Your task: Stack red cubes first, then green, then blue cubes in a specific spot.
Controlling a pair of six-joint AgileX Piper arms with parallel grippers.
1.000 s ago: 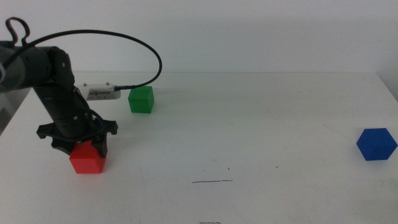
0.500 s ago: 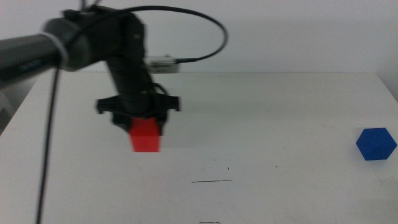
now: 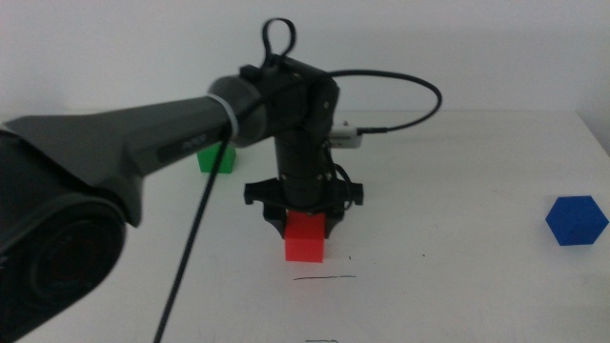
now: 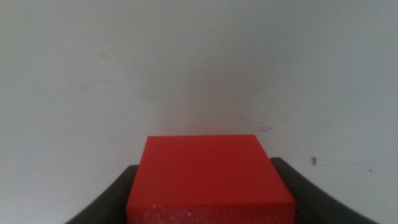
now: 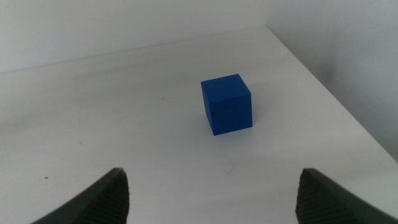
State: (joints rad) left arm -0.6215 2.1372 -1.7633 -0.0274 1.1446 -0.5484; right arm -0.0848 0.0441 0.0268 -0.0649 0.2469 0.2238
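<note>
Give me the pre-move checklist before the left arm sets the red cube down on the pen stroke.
1. Grip: left gripper has its jaws shut on the red cube, one jaw at each side in the left wrist view: ok.
2. Position: in the middle view the cube sits just behind the black pen stroke, not on it yet: not ok.
3. Cube touching the table or lifted: cannot tell.
4. Green cube lies far back, well away from the stroke: ok.
5. Blue cube rests alone at the table's right side: ok.
6. Right gripper waits open, facing the blue cube, away from the stroke: ok.
</note>
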